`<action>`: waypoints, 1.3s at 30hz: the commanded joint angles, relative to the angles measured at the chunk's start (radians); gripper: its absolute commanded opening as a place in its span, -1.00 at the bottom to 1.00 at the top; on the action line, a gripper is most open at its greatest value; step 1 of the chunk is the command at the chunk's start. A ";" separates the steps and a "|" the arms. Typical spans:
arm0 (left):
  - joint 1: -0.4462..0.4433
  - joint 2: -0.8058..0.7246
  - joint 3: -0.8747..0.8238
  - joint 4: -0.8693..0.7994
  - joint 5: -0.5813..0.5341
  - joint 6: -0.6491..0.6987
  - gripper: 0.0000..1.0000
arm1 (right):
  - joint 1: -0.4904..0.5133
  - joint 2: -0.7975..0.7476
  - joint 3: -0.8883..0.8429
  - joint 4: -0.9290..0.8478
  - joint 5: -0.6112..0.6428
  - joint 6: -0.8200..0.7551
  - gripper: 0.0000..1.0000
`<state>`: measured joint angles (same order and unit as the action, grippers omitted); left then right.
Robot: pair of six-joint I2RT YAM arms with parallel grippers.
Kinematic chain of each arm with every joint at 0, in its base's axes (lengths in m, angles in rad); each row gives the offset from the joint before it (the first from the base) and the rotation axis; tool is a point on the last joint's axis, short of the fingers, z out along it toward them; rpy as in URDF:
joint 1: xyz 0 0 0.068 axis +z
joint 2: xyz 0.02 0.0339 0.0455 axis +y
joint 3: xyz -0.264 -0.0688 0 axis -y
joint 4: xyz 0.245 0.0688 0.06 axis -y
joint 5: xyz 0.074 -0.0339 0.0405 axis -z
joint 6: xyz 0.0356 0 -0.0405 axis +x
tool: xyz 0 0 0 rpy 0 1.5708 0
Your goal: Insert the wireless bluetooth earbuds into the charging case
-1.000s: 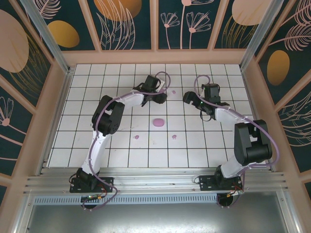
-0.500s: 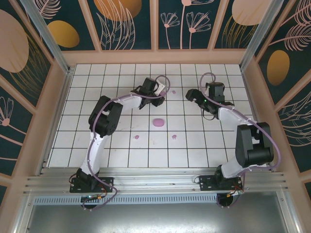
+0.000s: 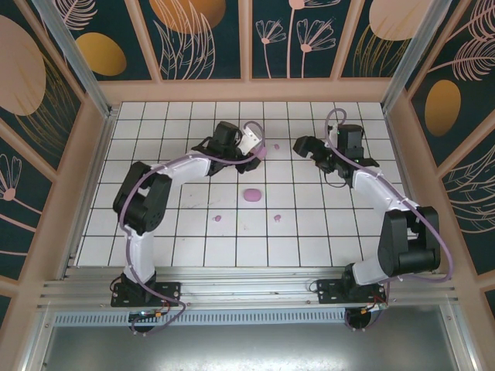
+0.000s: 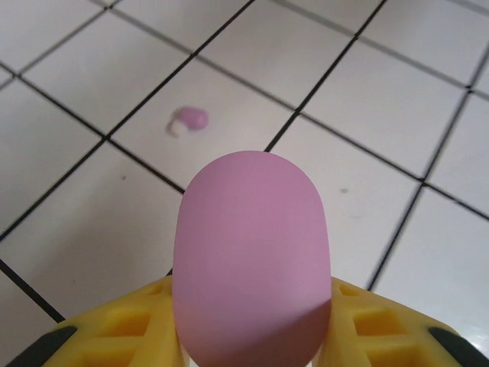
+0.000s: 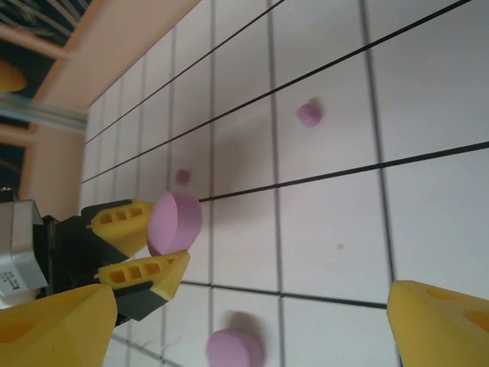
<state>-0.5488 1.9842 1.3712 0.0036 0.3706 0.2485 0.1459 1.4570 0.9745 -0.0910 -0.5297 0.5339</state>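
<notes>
An aluminium rail [image 3: 247, 290] edges the near side of the white tiled table [image 3: 325, 232]. Its black grout lines run back to peach-framed walls [image 3: 186, 91] panelled in dark teal with pale flowers.

The resting case [image 3: 251, 195], a smooth lilac oval, lies mid-table. Just nearer than it sit two tiny lilac nubs, the left earbud [image 3: 218, 219] and the right earbud [image 3: 278, 219].

Beyond the resting case, the left gripper [image 3: 259, 151] is clamped on the held case [image 4: 252, 260], matte lilac and round-ended. A third earbud [image 4: 189, 120], whitish-tipped, lies past it.

Farther right, the right gripper [image 3: 303, 147] has its yellow fingers [image 5: 439, 321] spread wide.
</notes>
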 commanded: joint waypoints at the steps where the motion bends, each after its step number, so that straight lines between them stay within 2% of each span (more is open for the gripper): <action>1: 0.003 -0.090 -0.045 0.008 0.132 0.054 -0.47 | 0.023 -0.011 0.069 -0.073 -0.163 -0.006 0.78; 6: 0.003 -0.129 -0.033 -0.097 0.230 0.058 -0.46 | 0.105 0.013 0.132 -0.125 -0.179 -0.063 0.75; 13: 0.003 -0.206 -0.066 -0.104 0.335 0.014 -0.42 | 0.159 0.063 0.162 -0.159 -0.187 -0.066 0.74; 23: 0.003 -0.289 -0.105 -0.098 0.366 0.013 -0.44 | 0.191 0.083 0.162 -0.132 -0.283 -0.034 0.64; 25: 0.003 -0.295 -0.107 -0.098 0.375 0.012 -0.45 | 0.204 0.094 0.164 -0.120 -0.305 -0.026 0.57; 29: 0.003 -0.301 -0.115 -0.092 0.380 0.009 -0.45 | 0.221 0.116 0.163 -0.097 -0.341 -0.003 0.35; 35: 0.003 -0.311 -0.121 -0.087 0.385 0.011 -0.45 | 0.222 0.129 0.152 -0.045 -0.384 0.058 -0.33; 39: 0.003 -0.317 -0.128 -0.068 0.379 0.004 -0.34 | 0.221 0.130 0.125 0.045 -0.425 0.154 -0.63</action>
<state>-0.5423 1.7153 1.2469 -0.1009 0.7063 0.2634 0.3645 1.5734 1.1118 -0.1410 -0.9005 0.6220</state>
